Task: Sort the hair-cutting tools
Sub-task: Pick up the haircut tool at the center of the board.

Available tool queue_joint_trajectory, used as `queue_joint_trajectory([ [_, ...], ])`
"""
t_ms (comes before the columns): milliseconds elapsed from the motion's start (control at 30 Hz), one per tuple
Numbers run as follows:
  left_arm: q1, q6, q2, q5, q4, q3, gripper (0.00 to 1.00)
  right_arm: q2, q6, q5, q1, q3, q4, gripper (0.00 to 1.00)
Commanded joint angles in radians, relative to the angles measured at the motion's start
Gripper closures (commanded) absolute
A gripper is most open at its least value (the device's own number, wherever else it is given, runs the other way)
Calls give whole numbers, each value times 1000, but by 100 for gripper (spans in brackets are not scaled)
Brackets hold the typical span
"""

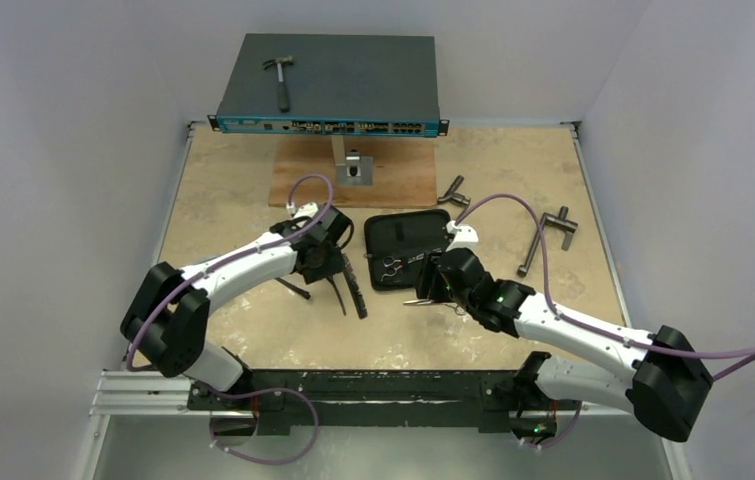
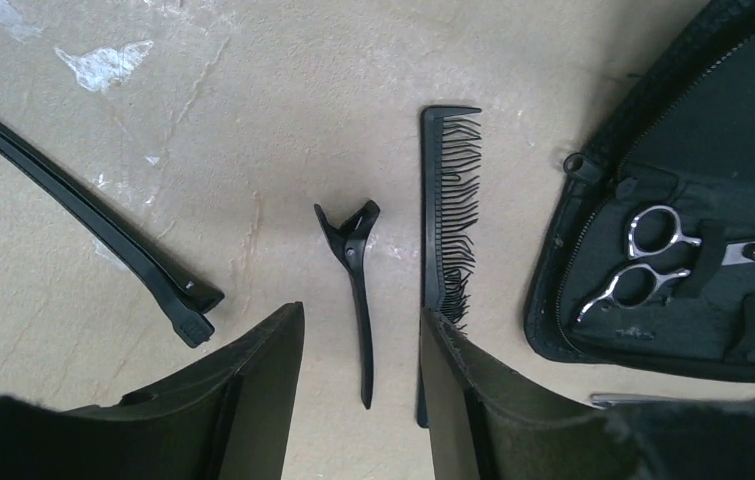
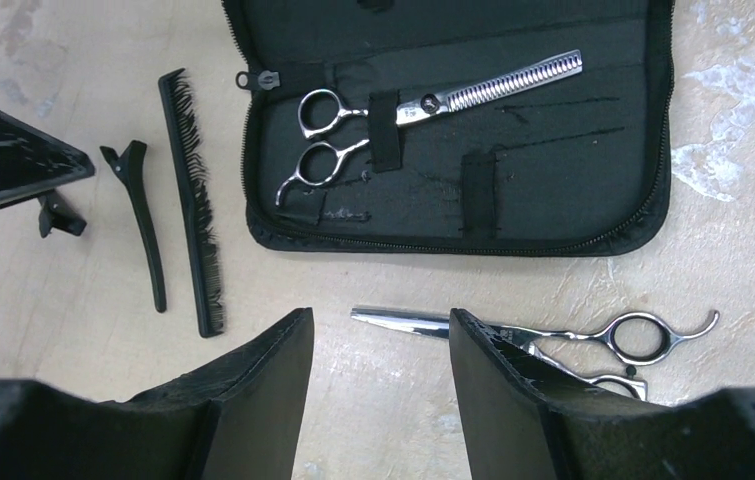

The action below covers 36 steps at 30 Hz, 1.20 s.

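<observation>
While both arms are hanging over the mottled beige tabletop (image 1: 253,335), the open black zip-up fabric case (image 3: 573,170) is lying between them, with toothed silver thinning scissors (image 3: 433,100) strapped inside. The right gripper (image 3: 381,315) is gaping over the loose silver straight-bladed scissors (image 3: 573,335) just below the case. The blade is sitting off-centre (partly hidden by one finger), so a pinch is risking a swivel into the case rim. The narrow straight black plastic comb (image 2: 436,220) is lying just beside the left gripper (image 2: 363,315), whose parted jaws are straddling the short black hair clip (image 2: 356,280) without touching it; closing there is risking snagging the comb.
</observation>
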Motion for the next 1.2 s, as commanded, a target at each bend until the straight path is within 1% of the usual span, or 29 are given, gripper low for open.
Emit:
queue_joint_trajectory([
  [0,-19,-56,52,-97,-79,44,54,-41,-22,31,2,4,10,48],
  [100,-25,-63,95,-81,-64,58,54,-57,-25,34,0,0,5,48],
  [200,-41,-68,148,-106,-84,90,54,-70,-29,40,0,-4,-8,48],
  [367,-45,-78,208,-104,-80,110,54,-111,-24,50,-1,-19,-26,48],
  [467,-47,-75,236,-117,-92,135,56,-126,-25,59,-3,-18,-39,48],
  [533,-47,-72,251,-125,-102,148,60,-132,-26,64,-4,-18,-47,48],
  [667,-47,-80,253,-124,-93,131,78,-140,-23,72,-6,-18,-55,49],
  [800,-47,-81,253,-122,-83,112,92,-141,-16,92,-11,-9,-67,49],
  [833,-47,-81,251,-120,-81,107,98,-141,-15,95,-13,-6,-71,49],
  [867,-47,-79,248,-117,-74,101,100,-140,-13,97,-16,-4,-72,49],
  [1000,-49,-65,166,-115,-43,51,100,-139,2,100,-65,0,-79,49],
  [1067,-49,-56,83,-124,-20,12,100,-135,5,64,-141,-13,-59,49],
  [1167,-56,-13,-56,-133,8,-43,100,-115,5,-47,-295,-32,14,48],
])
